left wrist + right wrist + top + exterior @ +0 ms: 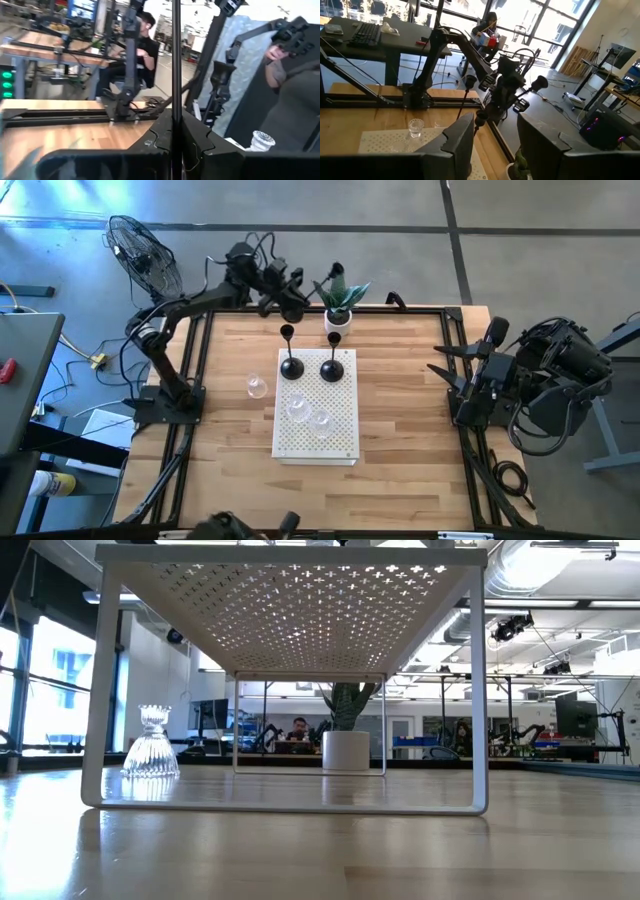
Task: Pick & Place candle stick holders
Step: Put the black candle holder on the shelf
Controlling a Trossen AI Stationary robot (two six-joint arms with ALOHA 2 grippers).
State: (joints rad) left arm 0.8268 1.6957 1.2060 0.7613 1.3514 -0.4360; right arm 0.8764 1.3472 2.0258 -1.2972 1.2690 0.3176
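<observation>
Seen from above, the left gripper (290, 305) sits at the top centre of the frame, over the far edge of the wooden table (400, 460), its jaws closed on the thin stem of a black candle stick holder (287, 333) that sticks out sideways from it, clear of the white perforated stand (340, 442). The left wrist view shows that stem (176, 60) running straight up between the dark fingers (200, 145). Two more black holders stand upright on the upper end of the stand, one at its left (291, 366) and one at its right (332, 368). Two clear glass holders (297, 407) (320, 421) sit close together near the middle of the stand, and a third glass holder (257, 387) rests on the table just left of the stand. A green plant in a white pot (338, 308) stands just above the stand. The right gripper (447, 365) waits at the right edge of the table with its jaws open and nothing between them. No readable writing or brand shows anywhere in these views.
</observation>
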